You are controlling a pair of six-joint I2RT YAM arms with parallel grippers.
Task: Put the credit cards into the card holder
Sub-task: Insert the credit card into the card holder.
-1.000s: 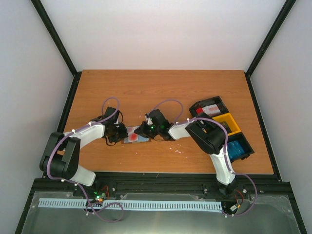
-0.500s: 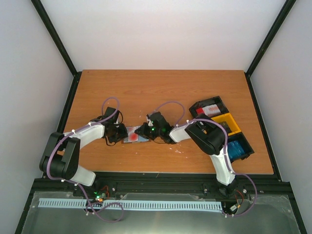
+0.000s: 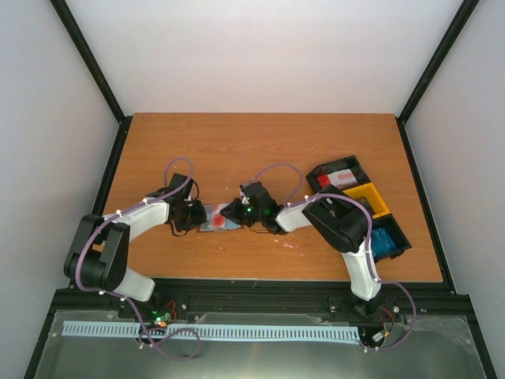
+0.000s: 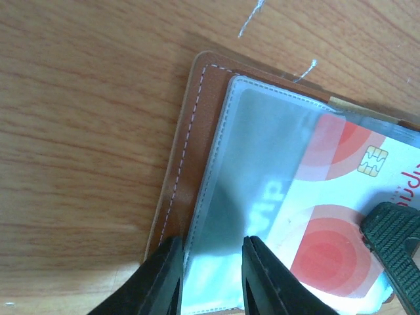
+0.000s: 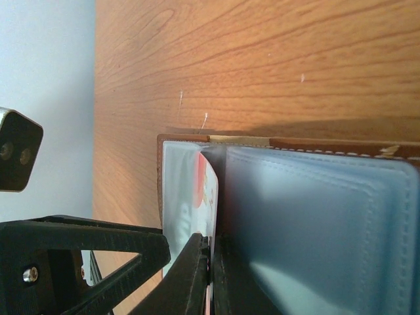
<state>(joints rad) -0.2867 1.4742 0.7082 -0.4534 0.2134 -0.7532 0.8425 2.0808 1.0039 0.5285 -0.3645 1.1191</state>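
Note:
The brown card holder (image 3: 211, 227) lies open on the table between both arms. Its leather edge (image 4: 197, 118) and clear sleeves (image 4: 262, 151) fill the left wrist view. A red and white credit card (image 4: 341, 216) sits partly inside one sleeve. My right gripper (image 5: 211, 262) is shut on that card's edge (image 5: 209, 190), beside a grey-blue sleeve page (image 5: 315, 223). My left gripper (image 4: 211, 275) stands over the sleeve's left end, jaws apart, the flat sleeve showing between them. From above, the left gripper (image 3: 197, 217) and right gripper (image 3: 234, 213) face each other across the holder.
Three trays stand in a row at the right: a black tray (image 3: 339, 175) with red and white cards, a yellow tray (image 3: 369, 199), and a black tray (image 3: 385, 241) with blue cards. Bare wooden table lies behind the arms.
My right gripper has slid a little to the right with the card. The left arm has barely moved.

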